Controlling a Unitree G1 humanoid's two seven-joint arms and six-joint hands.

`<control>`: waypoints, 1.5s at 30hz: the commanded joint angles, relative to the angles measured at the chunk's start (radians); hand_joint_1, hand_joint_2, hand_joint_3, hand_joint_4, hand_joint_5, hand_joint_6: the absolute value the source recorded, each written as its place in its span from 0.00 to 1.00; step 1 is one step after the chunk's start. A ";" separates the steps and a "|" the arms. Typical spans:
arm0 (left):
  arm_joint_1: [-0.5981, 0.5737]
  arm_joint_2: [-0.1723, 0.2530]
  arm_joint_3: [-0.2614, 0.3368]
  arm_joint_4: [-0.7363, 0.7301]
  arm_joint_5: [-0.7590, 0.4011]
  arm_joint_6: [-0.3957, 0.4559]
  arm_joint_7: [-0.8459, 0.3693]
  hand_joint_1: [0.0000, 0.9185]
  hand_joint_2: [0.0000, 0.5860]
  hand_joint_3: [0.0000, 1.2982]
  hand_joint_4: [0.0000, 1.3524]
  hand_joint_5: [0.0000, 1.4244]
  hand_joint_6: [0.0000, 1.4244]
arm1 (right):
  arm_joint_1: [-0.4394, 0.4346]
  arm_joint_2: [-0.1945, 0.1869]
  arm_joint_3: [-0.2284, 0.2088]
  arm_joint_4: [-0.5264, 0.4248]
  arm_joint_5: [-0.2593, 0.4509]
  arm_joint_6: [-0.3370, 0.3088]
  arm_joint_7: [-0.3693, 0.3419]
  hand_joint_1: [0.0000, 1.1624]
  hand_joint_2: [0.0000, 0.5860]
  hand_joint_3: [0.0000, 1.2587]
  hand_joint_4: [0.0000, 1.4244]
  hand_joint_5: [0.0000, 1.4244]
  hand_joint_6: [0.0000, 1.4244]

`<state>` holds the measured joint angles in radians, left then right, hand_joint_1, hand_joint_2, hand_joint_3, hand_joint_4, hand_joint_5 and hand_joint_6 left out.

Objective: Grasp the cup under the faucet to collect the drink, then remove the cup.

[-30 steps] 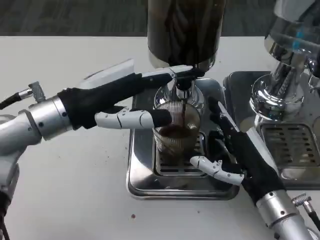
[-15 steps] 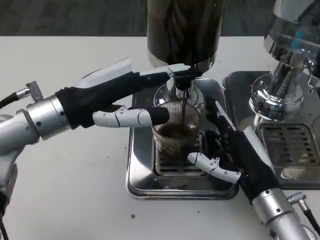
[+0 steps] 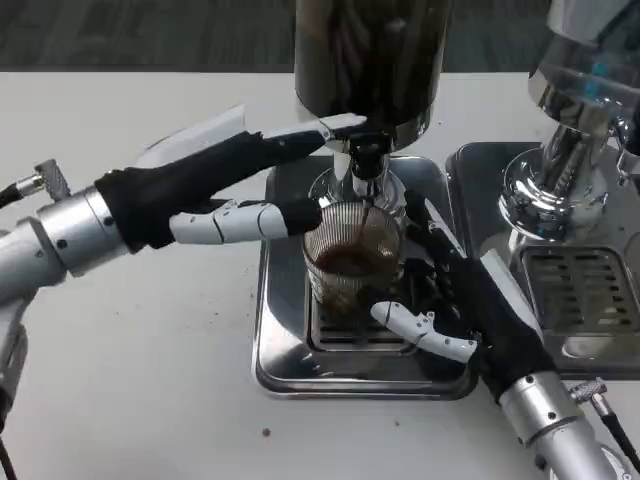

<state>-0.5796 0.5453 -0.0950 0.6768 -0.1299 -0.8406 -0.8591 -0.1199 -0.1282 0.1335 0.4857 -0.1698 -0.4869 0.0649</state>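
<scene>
Right robot hand grips cup.

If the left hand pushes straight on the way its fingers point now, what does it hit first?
Most likely the faucet: the left hand points rightward, its upper fingers nearly at the spout, while a lower finger reaches toward the cup rim. Depth is unclear from this single view.

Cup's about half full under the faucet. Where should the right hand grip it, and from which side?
Grip the ribbed cup around its lower-middle wall, coming from the robot's right, where the right hand already sits beside it. The faucet hangs directly over the rim, so a top grasp looks blocked, and the left hand occupies the other side. The cup stands upright on the drip tray; keep it level.
</scene>
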 commanded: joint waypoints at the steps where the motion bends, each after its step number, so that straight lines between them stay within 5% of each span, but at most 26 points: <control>1: -0.003 -0.004 0.023 0.011 -0.037 -0.003 -0.027 0.00 0.24 0.12 0.04 0.05 0.03 | -0.014 0.000 -0.002 0.010 0.006 -0.023 0.007 0.58 0.39 0.00 0.00 0.03 0.11; 13: -0.003 -0.006 0.106 0.012 -0.125 0.027 -0.055 0.00 0.20 0.15 0.08 0.07 0.06 | -0.017 0.001 -0.007 0.022 0.005 -0.037 -0.001 0.58 0.39 0.00 0.00 0.03 0.11; 30: 0.145 0.019 0.258 0.009 -0.152 0.092 -0.020 0.00 0.20 0.17 0.11 0.09 0.07 | -0.035 -0.014 -0.001 0.033 0.002 -0.045 0.024 0.57 0.37 0.00 0.00 0.01 0.10; 45: 0.224 0.020 0.287 0.047 -0.123 0.119 0.016 0.00 0.20 0.19 0.12 0.10 0.08 | -0.061 -0.026 0.013 0.078 -0.019 -0.044 0.026 0.58 0.36 0.00 0.00 0.00 0.10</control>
<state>-0.3717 0.5533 0.1871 0.7080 -0.2645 -0.7334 -0.8536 -0.1711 -0.1502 0.1390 0.5481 -0.1735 -0.5133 0.0878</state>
